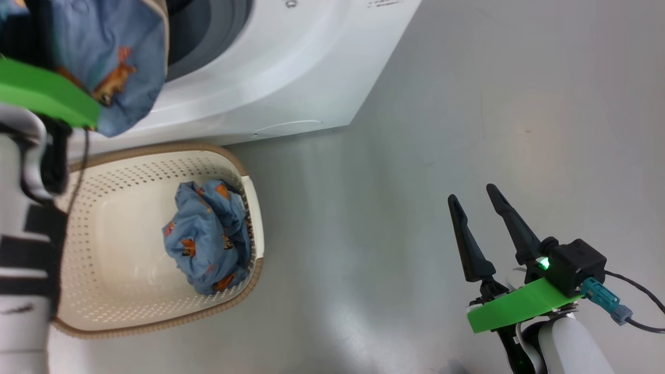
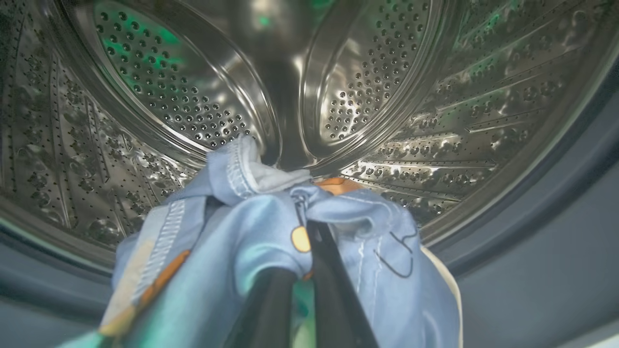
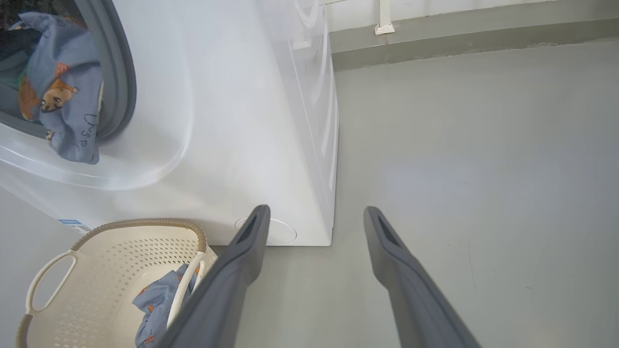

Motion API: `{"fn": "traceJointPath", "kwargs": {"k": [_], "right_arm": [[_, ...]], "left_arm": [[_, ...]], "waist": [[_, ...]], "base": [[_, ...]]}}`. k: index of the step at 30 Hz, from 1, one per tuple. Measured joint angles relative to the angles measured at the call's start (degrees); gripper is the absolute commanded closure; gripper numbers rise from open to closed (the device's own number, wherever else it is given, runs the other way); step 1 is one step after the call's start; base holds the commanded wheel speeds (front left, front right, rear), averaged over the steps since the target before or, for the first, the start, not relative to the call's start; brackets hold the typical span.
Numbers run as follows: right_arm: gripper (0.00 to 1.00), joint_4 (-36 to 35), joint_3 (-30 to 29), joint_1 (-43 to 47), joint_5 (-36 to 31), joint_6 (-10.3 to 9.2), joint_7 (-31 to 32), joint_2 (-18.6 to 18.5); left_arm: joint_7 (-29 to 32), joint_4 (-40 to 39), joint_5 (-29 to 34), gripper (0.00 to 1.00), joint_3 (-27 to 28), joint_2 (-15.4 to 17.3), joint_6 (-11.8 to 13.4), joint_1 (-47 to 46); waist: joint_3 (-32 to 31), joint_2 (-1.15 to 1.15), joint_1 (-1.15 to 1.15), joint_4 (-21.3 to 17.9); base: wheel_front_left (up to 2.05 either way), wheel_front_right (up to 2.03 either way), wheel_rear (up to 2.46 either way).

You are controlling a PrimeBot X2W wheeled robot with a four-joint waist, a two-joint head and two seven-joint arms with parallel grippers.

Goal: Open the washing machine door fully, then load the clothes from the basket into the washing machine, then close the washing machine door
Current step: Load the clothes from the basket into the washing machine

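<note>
While the left gripper (image 2: 305, 227) clamps clothes (image 2: 242, 232) at the washing machine (image 1: 270, 67) mouth, its wrist view reveals the drum (image 2: 169, 96); the head view adds the basket (image 1: 156, 149) and the splayed, empty right gripper (image 1: 471, 194) nearby.

head: downward, basket (image 1: 114, 208) | left wrist: drum (image 2: 435, 121), close | right wrist: basket (image 3: 121, 261)

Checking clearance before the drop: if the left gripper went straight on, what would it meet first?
Likely the steel drum's back wall; the left gripper, shut on a blue garment, points straight into it. Depth unclear.
</note>
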Motion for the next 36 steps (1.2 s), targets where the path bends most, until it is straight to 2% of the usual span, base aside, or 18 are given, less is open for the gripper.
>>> {"fn": "traceJointPath", "kwargs": {"k": [13,29,33,36], "right_arm": [[0.00,-0.19,0.21,-0.02,0.59,0.00,0.00,0.02],[0.00,-0.64,1.82,-0.09,1.37,0.00,0.00,0.05],[0.00,-0.89,2.16,-0.08,1.37,0.00,0.00,0.07],[0.00,-0.94,2.59,-0.08,1.37,0.00,0.00,0.05]], "left_arm": [[2.09,10.49,1.38,1.00,-1.64,2.20,-0.14,-10.21],[2.91,20.19,5.41,1.00,-6.58,2.34,-0.79,-23.16],[1.03,22.17,6.36,1.00,-7.47,2.50,-0.73,-25.15],[-2.98,22.50,7.87,1.00,-8.45,3.20,-0.53,-26.64]], "waist": [[2.49,0.00,0.00,-2.47],[8.30,0.00,0.00,-4.80],[9.23,0.00,0.00,-5.13],[9.93,0.00,0.00,-5.34]], "base": [[0.00,0.00,0.00],[0.00,0.00,0.00],[0.00,0.00,0.00],[0.00,0.00,0.00]]}}
